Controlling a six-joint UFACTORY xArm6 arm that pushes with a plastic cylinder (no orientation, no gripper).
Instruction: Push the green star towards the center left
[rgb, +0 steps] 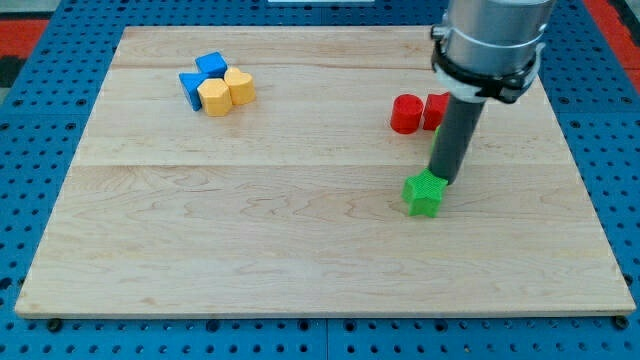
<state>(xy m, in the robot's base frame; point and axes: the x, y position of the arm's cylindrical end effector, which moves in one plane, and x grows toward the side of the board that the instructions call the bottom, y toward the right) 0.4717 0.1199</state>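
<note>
Since no pincer is fitted, nothing can be gripped; only a rod is carried, its tip (443, 181) set against the green star (423, 194) at its upper-right edge. The star sits right of centre on the desk (300, 230), below the red blocks (418, 113). It is judged light, rigid, likely to spin; its right side should be pushed.

A pale wooden board (250, 220) lies on a blue perforated base (30, 60), with a red strip (610, 15) at the view's top right
</note>
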